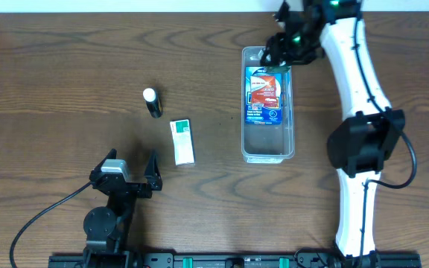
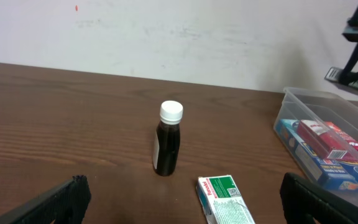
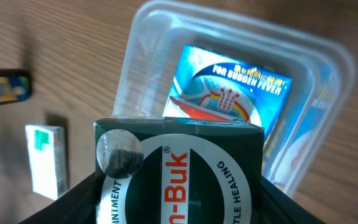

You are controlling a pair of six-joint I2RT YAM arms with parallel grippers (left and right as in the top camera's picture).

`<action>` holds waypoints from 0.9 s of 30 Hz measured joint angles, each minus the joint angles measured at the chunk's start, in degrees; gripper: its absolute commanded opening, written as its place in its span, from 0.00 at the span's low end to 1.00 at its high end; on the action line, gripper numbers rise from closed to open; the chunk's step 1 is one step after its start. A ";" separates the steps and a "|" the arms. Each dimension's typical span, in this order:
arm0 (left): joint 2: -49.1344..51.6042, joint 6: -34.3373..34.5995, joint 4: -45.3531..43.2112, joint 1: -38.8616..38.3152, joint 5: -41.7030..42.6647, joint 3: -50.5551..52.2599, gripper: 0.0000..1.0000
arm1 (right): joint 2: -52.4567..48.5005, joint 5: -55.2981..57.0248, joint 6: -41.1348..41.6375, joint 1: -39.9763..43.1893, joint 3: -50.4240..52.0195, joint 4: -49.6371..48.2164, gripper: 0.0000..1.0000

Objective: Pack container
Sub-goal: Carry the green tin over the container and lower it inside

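My right pincer (image 1: 281,52), clamped on the green box (image 3: 179,180), hovers over the 12 o'clock end of the clear container (image 1: 268,145) at 2 o'clock on the bench (image 1: 65,89), so I should shift toward its bare 6 o'clock end, level the box, and release low.

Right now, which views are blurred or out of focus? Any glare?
Overhead: sharp, evenly lit, no strong glare on the container. Left wrist: bottle crisp, own fingers dark and soft at the bottom edge. Right wrist: held green box readable, table and bottle smeared behind it.
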State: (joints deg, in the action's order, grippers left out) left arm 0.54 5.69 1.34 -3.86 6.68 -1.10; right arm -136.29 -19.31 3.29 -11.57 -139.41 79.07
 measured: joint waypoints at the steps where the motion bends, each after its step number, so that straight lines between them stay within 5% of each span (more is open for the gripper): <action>1: 0.00 0.00 0.00 0.00 0.00 -0.02 0.98 | 0.00 1.88 1.33 -0.90 0.00 0.24 0.51; 13: 0.00 0.00 0.00 0.00 0.00 0.00 0.98 | 0.00 22.21 18.25 -9.75 -0.02 4.13 0.51; 27: 0.00 0.00 0.00 0.00 -0.02 0.00 0.98 | 0.00 25.31 21.49 -9.68 5.40 0.13 0.53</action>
State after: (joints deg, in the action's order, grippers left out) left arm 0.54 5.69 1.34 -3.86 6.66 -1.10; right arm -136.29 6.00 24.77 -21.26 -134.02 79.20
